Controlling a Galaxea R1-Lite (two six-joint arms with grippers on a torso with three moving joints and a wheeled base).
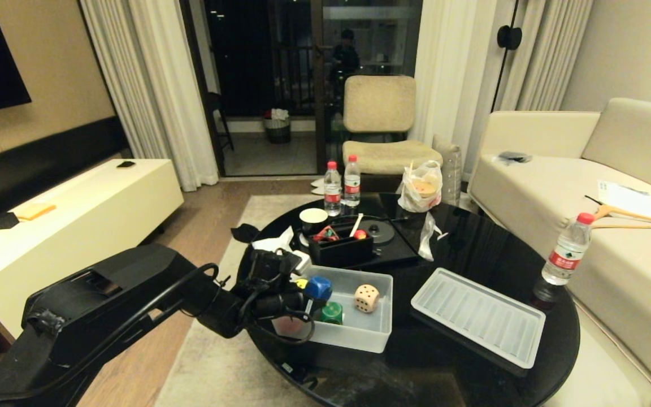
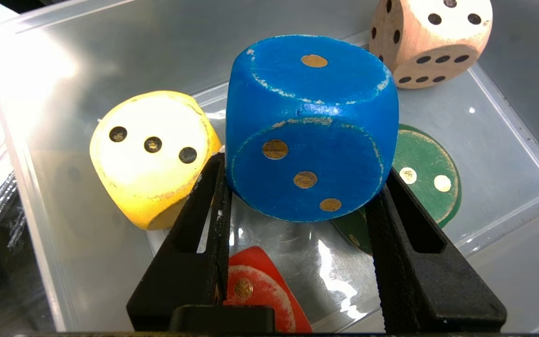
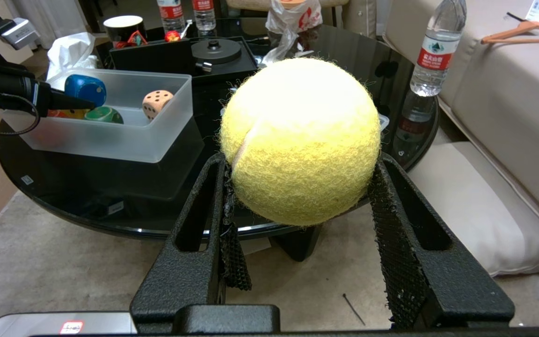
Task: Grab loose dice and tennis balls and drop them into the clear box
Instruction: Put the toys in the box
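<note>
While the left gripper (image 2: 297, 187) pinches the blue die (image 2: 311, 126) mid-frame in the wrist view, w/ both jaws tight on its sides, it hangs over the clear box (image 1: 379, 330) at lower centre of the head view. Yellow (image 2: 152, 154), green (image 2: 426, 171), red (image 2: 260, 290) & beige (image 2: 431, 40) dice lie inside the box. Right gripper (image 3: 300, 187) clamps a tennis ball (image 3: 300, 140), centre of its wrist view, short of the table (image 1: 472, 243).

My room was dim and warm-lit, night behind the glass balcony door (image 1: 314, 85). Glare washed out the translucent plastic tub's wall (image 2: 31, 65) and bleached the fuzzy yellow tennis ball (image 3: 300, 140). The head view bowed at its edges.
</note>
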